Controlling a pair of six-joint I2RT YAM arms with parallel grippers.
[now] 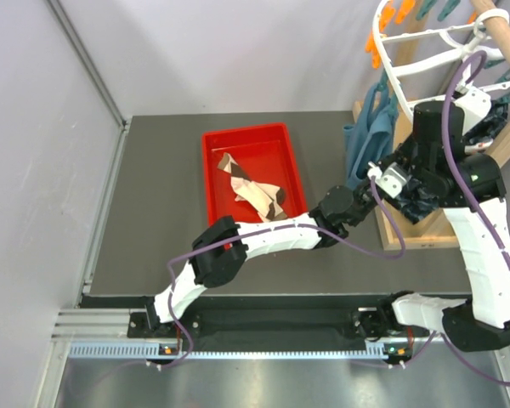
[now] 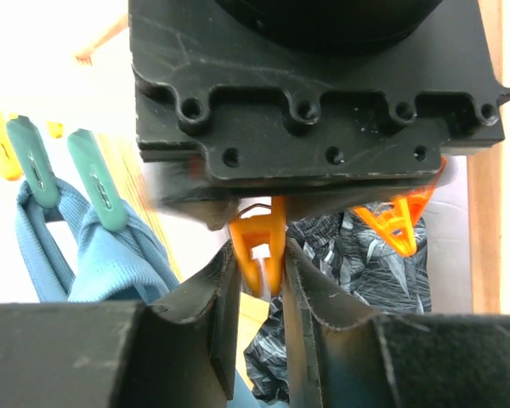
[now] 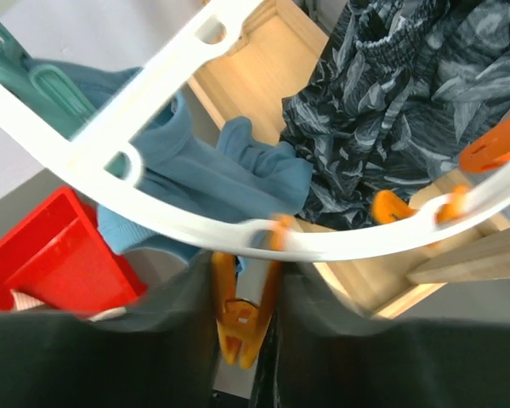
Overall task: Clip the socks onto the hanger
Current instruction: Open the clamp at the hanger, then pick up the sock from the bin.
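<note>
The socks (image 1: 253,191), beige with brown patches, lie in the red tray (image 1: 217,140); a bit of one shows in the right wrist view (image 3: 30,302). The hanger (image 1: 425,59), a white ring with orange and teal pegs, hangs at the far right; its rim crosses the right wrist view (image 3: 153,119). My right gripper (image 3: 242,293) is shut on the handles of an orange peg (image 3: 240,327) hanging from the rim. My left gripper (image 2: 259,263) reaches up from below, its fingers pressed on both sides of that peg's tip (image 2: 257,242). Neither gripper holds a sock.
A teal-blue cloth (image 2: 110,263) hangs from two teal pegs (image 2: 98,183). Dark navy patterned fabric (image 3: 391,110) hangs beside it. The wooden pole frame (image 1: 442,229) stands at the right table edge. More orange pegs (image 3: 493,144) sit on the rim.
</note>
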